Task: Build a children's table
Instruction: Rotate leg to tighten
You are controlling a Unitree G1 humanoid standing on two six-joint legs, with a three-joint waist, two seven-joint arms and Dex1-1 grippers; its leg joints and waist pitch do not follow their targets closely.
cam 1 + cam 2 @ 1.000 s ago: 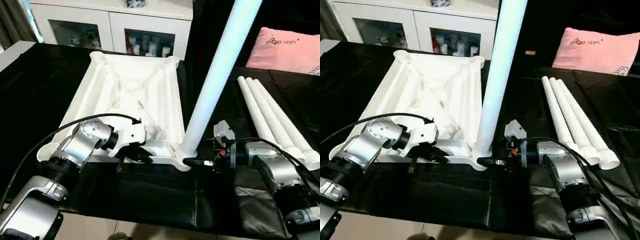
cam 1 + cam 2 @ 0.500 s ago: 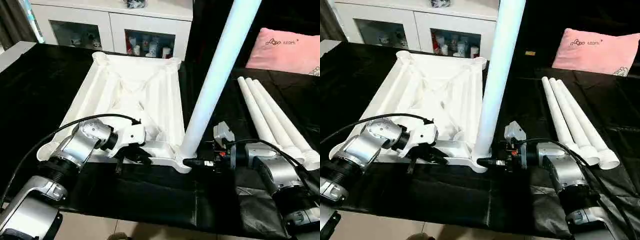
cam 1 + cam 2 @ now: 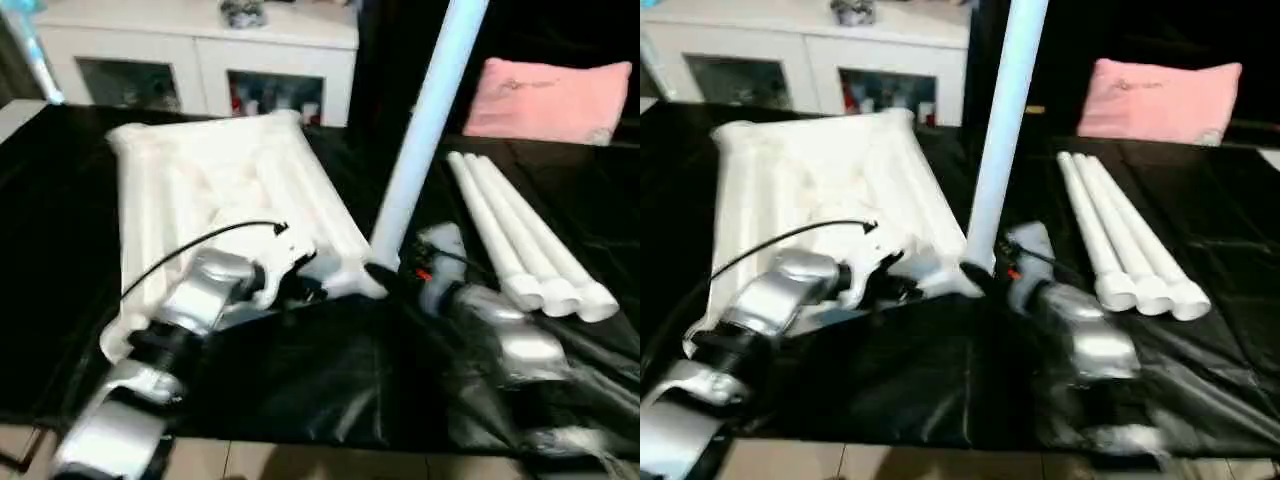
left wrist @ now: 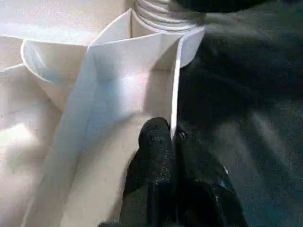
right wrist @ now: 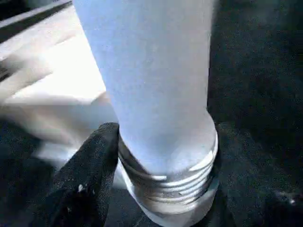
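Since a second ago the tabletop [image 3: 215, 200] has swung round on the black-covered table [image 3: 300, 390], its far end now angled toward the robot's left, though the head camera has shifted too. It lies ribbed side up, and one white leg [image 3: 1000, 120] stands steeply upright in the near corner socket [image 3: 365, 285], its threaded end [image 5: 168, 182] showing at the base. Clamped on the tabletop's thin near edge wall just beside that socket, the left pincer [image 4: 173, 142] has its two black fingers pressed together with the wall between them. On the other side of the socket, the right pincer [image 5: 161, 189] sits spread around the leg's threaded foot, one black finger [image 5: 90, 175] against its side. Beyond the right pincer, three more legs [image 3: 520, 235] lie side by side on the table, and farther off sit a pink pillow [image 3: 550, 100] and a white cabinet [image 3: 190, 60].
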